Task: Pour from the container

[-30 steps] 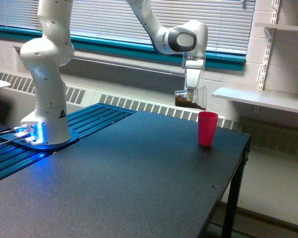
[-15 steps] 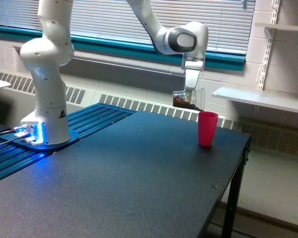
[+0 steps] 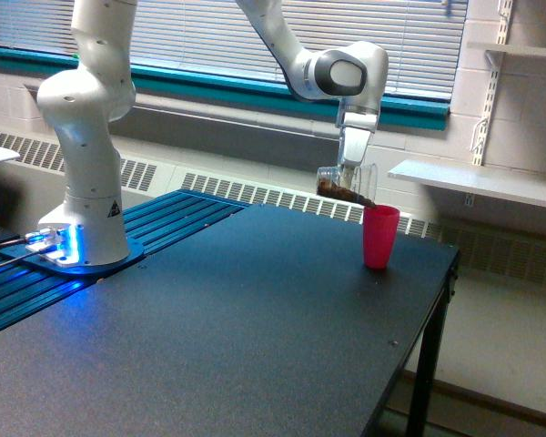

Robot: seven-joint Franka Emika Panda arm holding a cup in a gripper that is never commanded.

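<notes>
In the exterior view, the container (image 3: 344, 185) is a small clear cup held tipped on its side, with brown granular bits lying along its lower wall toward the mouth. My gripper (image 3: 349, 171) is shut on it from the side. The container's mouth points toward the exterior view's right and hangs just above and left of the rim of an opaque pink cup (image 3: 379, 237). The pink cup stands upright on the black table (image 3: 237, 328), near its far right edge.
The arm's white base (image 3: 80, 155) stands on a blue slatted platform (image 3: 155, 228) at the exterior view's left. A white shelf (image 3: 478, 180) juts from the wall behind the pink cup. The table's right edge (image 3: 437, 319) drops off close to the cup.
The container has tilted further and shifted slightly right, toward the pink cup's rim. The brown bits have slid closer to its mouth.
</notes>
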